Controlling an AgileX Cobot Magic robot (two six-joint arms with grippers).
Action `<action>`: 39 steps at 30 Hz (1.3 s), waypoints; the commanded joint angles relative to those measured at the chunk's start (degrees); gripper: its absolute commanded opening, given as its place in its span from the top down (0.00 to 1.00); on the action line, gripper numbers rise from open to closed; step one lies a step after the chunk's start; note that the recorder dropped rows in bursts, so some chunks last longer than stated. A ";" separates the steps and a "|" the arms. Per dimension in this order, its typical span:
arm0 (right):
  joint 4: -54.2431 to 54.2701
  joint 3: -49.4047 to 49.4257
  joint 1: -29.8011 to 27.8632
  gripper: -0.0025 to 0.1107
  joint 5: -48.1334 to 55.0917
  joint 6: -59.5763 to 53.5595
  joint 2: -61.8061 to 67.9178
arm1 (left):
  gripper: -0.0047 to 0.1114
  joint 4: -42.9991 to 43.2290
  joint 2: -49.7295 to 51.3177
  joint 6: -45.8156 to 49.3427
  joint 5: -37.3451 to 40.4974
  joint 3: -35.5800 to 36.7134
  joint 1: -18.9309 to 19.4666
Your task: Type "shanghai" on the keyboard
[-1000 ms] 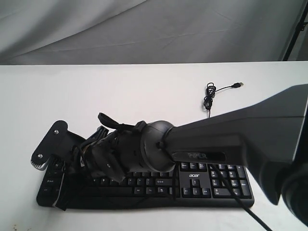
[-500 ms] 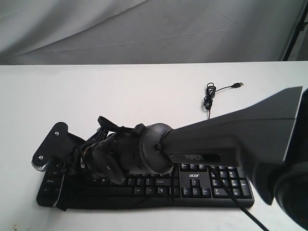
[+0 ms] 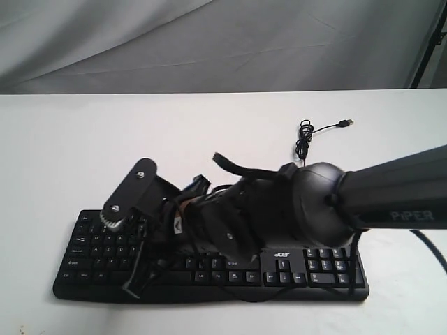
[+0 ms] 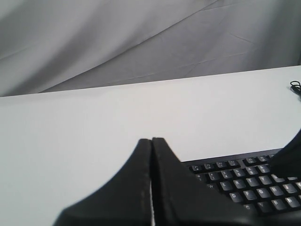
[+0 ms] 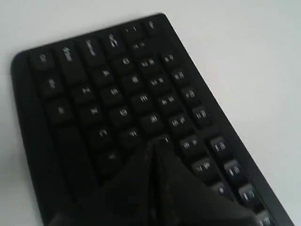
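The black keyboard (image 3: 293,269) lies along the near edge of the white table, with its acer logo above the arrow keys. My right arm reaches across it from the right. Its gripper (image 3: 137,283) is shut and empty, tips pointing down over the left letter keys. In the right wrist view the closed tips (image 5: 157,141) hang just over a key in the keyboard's (image 5: 94,94) letter block; the picture is too blurred to tell contact. My left gripper (image 4: 151,140) is shut and empty, off the keyboard's (image 4: 244,179) left end, above bare table.
The keyboard's thin black USB cable (image 3: 305,136) lies coiled on the table (image 3: 70,153) behind the number pad. A grey cloth backdrop (image 3: 209,42) hangs behind the table. The right arm's dark body (image 4: 289,155) shows at the edge of the left wrist view.
The right arm has swung to the right along the keyboard, and its gripper left the far left end for the letter keys. The keyboard's left end is now uncovered.
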 commanded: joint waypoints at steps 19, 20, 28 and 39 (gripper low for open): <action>0.43 2.35 0.37 0.98 -3.74 0.62 1.85 | 0.96 0.04 -0.20 -0.16 -0.27 0.25 -0.23; 0.43 2.35 0.37 0.98 -4.08 0.62 1.85 | 0.96 0.04 -0.20 -0.16 -0.27 0.25 -0.23; 0.43 2.35 0.06 0.98 -4.43 -0.30 2.48 | 0.96 0.04 -0.20 -0.16 -0.27 0.25 -0.23; 0.43 2.35 -0.58 0.98 -5.43 -1.41 2.71 | 0.96 0.04 -0.20 -0.16 -0.27 0.25 -0.23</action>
